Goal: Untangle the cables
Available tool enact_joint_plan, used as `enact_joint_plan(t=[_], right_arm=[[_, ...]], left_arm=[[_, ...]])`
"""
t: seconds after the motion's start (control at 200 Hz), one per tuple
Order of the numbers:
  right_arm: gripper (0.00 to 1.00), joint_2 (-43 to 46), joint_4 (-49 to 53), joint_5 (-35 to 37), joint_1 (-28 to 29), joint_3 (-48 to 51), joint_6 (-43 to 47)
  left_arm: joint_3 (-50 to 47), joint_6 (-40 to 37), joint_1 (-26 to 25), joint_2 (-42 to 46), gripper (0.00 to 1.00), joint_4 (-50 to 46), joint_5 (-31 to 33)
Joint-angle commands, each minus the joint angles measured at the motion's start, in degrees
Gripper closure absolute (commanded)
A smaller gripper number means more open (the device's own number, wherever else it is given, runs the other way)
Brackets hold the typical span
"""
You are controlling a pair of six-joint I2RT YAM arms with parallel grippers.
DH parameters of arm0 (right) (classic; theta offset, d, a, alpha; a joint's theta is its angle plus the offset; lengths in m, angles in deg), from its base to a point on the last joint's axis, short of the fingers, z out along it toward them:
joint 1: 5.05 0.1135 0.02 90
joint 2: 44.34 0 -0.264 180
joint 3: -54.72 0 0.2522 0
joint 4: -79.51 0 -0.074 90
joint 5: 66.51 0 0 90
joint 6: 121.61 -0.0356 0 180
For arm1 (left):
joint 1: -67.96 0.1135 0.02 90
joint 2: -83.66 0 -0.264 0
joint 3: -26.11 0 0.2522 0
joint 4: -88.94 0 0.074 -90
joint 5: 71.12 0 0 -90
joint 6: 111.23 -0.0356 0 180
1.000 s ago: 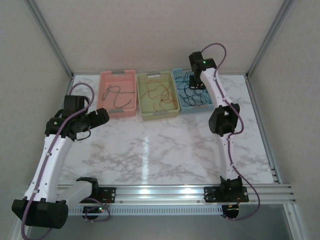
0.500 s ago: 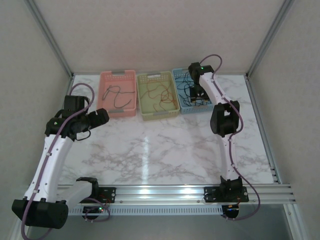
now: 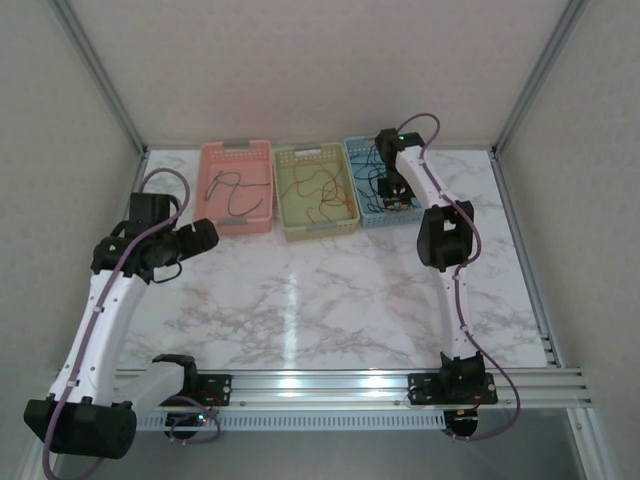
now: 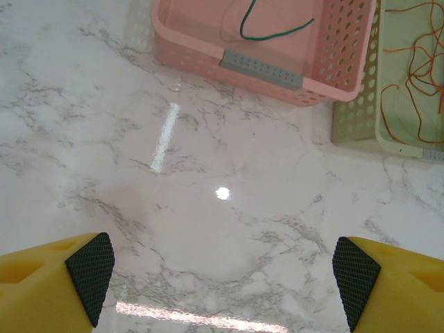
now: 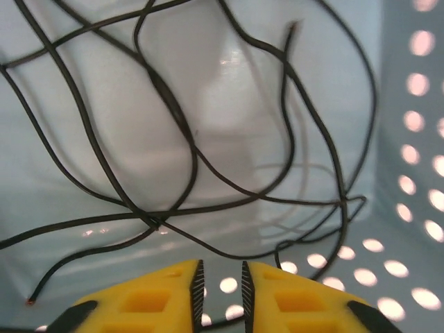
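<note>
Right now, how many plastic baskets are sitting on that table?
3, in a row at the far edge of the table: the pink basket on the left, the green basket in the middle and the blue basket on the right. None looks hidden.

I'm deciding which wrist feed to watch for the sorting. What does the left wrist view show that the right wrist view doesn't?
Left wrist: the marble table, the pink basket holding a green cable, the green basket with orange cables, and the left gripper wide open. Right wrist: black cables crossing inside the blue basket, with the right gripper nearly closed, pointed at them. Both: a yellow gripper and perforated basket walls.
</note>
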Motion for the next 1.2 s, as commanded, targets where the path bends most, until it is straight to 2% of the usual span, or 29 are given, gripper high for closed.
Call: enact_joint_plan(t=[0.0, 0.035, 0.245, 0.325, 0.35, 0.37, 0.39, 0.436, 0.461, 0.501, 0.546, 0.636, 0.711, 0.761, 0.776, 0.801, 0.966, 1.196], right_arm=[[0.93, -1.7, 0.1, -2.2, 0.7, -2.2, -1.6], [1.00, -1.2, -1.3, -2.4, 0.8, -2.3, -2.0], [1.00, 1.6, -9.7, -4.4, 1.2, -8.1, -3.0], [1.00, 2.4, -13.4, -3.9, 1.3, -10.7, -3.1], [1.00, 2.7, -14.5, -3.9, 1.4, -11.3, -3.1], [1.00, 3.1, -15.8, -3.6, 1.4, -11.4, -3.1], [0.91, 3.4, -16.7, -3.1, 1.4, -11.5, -3.0], [0.59, 4.2, -18.4, -1.1, 1.6, -11.9, -2.9], [0.48, 4.6, -19.3, 0.0, 1.8, -11.9, -2.4], [0.36, 5.4, -20.6, 1.5, 2.1, -11.3, -1.1], [0.31, 7.1, -21.7, 3.3, 2.4, -9.6, 0.2], [0.27, 15.7, -30.3, 3.8, 2.6, 3.4, 1.6], [0.24, 26.6, -45.0, 2.9, 2.6, 22.4, 2.7], [0.18, 33.0, -53.8, 2.3, 2.5, 32.7, 3.6], [0.12, 34.7, -55.5, 2.2, 2.5, 35.2, 3.8], [0.09, 37.1, -58.3, 1.8, 2.5, 38.7, 4.4], [0.09, 49.6, -64.8, 1.7, 2.5, 55.8, 5.1], [0.09, 67.5, -84.2, 5.0, 1.9, 86.5, 8.0]], left_arm=[[-2.0, -0.5, 0.0, 1.6, 0.15, -0.2, 0.6], [-2.8, -0.3, 0.1, 1.9, 0.15, 0.6, 0.7], [-6.6, 2.8, 0.0, 2.9, 0.13, 7.0, 5.1], [-7.3, 4.1, 0.0, 3.1, 0.09, 10.1, 8.5], [-7.8, 5.0, 0.0, 3.2, 0.02, 11.7, 10.6], [-8.5, 5.7, 0.0, 3.4, 0.00, 13.3, 12.3], [-9.5, 5.7, 0.0, 3.7, 0.00, 15.5, 13.2], [-13.1, 3.3, -0.3, 4.8, 0.00, 23.0, 13.6], [-15.7, 2.1, -0.6, 5.5, 0.00, 27.7, 14.9], [-20.0, 0.2, -0.9, 6.4, 0.00, 34.6, 18.3], [-23.9, -2.7, -1.0, 6.9, 0.00, 40.8, 20.6], [-30.5, -8.4, -1.0, 6.9, 0.00, 51.9, 24.6], [-35.5, -13.2, -1.0, 6.0, 0.00, 60.0, 25.9], [-37.5, -14.5, -0.9, 5.8, 0.00, 62.9, 26.7], [-38.0, -14.9, -0.8, 5.8, 0.00, 63.5, 26.8], [-38.5, -15.3, -0.7, 5.7, 0.00, 64.1, 26.8], [-43.4, -18.4, -0.5, 2.4, 0.00, 73.7, 26.3], [-46.5, -21.9, 0.0, -4.2, 0.00, 85.8, 25.9]])
